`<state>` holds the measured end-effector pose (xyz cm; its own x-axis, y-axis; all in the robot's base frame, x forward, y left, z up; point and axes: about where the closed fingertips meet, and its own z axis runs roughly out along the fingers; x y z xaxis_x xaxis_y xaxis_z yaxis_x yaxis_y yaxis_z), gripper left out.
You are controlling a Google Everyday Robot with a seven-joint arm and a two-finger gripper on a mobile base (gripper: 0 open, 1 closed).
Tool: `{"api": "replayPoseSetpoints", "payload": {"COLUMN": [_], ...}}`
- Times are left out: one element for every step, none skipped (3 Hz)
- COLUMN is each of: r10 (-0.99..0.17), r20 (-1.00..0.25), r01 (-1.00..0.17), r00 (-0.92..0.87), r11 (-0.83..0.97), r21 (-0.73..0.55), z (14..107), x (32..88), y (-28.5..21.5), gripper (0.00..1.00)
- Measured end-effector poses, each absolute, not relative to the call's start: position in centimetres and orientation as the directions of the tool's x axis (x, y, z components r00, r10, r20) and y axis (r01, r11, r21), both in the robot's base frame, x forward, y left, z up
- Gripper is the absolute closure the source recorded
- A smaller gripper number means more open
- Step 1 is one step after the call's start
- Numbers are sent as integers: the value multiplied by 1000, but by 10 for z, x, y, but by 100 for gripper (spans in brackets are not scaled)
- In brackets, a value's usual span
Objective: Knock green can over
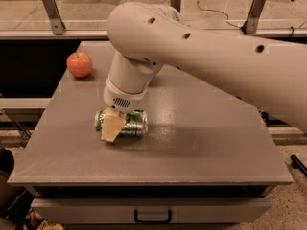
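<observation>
Glossy green can [135,123], matt gripper [113,127] over it

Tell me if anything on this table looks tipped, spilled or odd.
The green can lies on its side near the front left of the table, directly under the claw. No liquid shows around it. The apple at the back left looks normal.

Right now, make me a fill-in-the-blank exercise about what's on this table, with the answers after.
1. The green can lies on its ____ on the grey table.
2. The red fruit near the table's far-left corner is an ____.
3. The gripper is down at the ____, well away from that fruit.
Missing words: side; apple; green can.
</observation>
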<state>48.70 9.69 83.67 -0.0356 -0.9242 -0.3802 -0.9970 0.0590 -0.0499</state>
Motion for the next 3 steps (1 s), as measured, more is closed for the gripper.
{"api": "replayPoseSetpoints", "payload": {"r10": [-925,-925,-925], "r20": [-379,-378,-378], "r01": [-997,-997,-997], "r00": [-34,-32,-32], "r11": [57,54,54], "r21": [-49,-49,-49], "z": [836,836,836], "x": [486,486,486], "y": [98,98,98], "gripper": [12,0,0]}}
